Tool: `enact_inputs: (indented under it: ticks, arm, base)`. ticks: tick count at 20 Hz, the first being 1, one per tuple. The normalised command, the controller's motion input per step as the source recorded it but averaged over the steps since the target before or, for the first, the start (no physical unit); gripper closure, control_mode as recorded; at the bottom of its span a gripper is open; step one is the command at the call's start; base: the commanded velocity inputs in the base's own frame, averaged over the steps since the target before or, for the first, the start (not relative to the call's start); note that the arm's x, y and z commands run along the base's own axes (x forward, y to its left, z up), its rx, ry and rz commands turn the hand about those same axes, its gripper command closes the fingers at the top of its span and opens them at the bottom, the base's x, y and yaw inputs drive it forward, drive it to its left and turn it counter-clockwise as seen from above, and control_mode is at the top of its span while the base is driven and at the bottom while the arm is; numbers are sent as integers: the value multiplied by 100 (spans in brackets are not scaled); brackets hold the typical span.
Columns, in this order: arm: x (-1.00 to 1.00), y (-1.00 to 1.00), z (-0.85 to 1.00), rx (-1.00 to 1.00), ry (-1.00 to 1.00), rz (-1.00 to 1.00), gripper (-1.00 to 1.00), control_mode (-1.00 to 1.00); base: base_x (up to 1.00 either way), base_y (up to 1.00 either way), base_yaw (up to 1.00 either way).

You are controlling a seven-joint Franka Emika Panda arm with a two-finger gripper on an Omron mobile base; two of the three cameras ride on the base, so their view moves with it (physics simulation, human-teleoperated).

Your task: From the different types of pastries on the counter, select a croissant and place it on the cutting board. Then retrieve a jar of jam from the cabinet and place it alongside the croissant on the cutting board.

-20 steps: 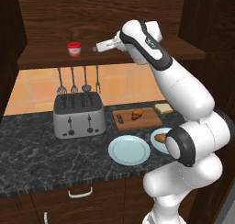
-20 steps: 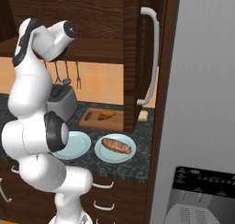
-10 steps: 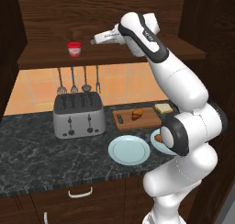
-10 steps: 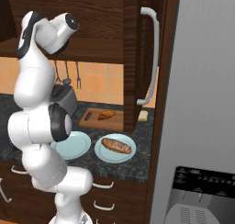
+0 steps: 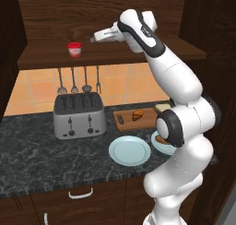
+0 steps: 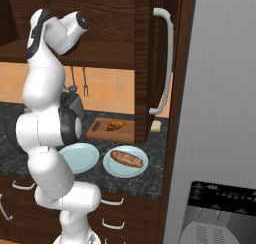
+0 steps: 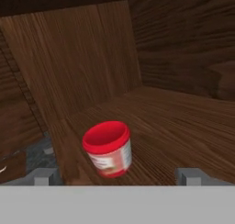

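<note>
Hand view shows the jam jar [image 7: 108,148] upright near the cabinet shelf's [image 7: 183,126] front edge, between the gripper's [image 7: 115,176] spread-apart, empty fingertips. Left base view: croissant [image 5: 137,115] lies on the cutting board [image 5: 147,121].

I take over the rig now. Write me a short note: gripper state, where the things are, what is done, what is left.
Gripper: open, empty, up at the cabinet shelf, pointed at the jam jar but apart from it.
Jam jar: upright on the shelf.
Croissant: on the cutting board.
Loaf: on a plate.
Done: croissant placed.
Left: grasp the jar and set it beside the croissant on the board.
</note>
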Motion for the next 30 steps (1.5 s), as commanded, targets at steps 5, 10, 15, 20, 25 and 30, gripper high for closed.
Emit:
enact_inputs:
  ticks: [5, 10, 15, 20, 25, 30]
  arm:
    - [8, 31, -11, 0, 0, 0, -100, -100]
    - [17, 27, -16, 0, 0, 0, -100, -100]
    - [2, 56, -10, -1, 0, 0, -100, -100]
    - [5, 33, 0, 0, 0, 0, -100, -100]
    - [-11, 7, -23, 0, 0, 2, -100, -100]
    - [-8, -5, -18, 0, 0, 1, -100, -100]
  base:
    - [0, 0, 0]
    - [0, 0, 0]
    - [0, 0, 0]
    - [0, 0, 0]
    - [0, 0, 0]
    - [0, 0, 0]
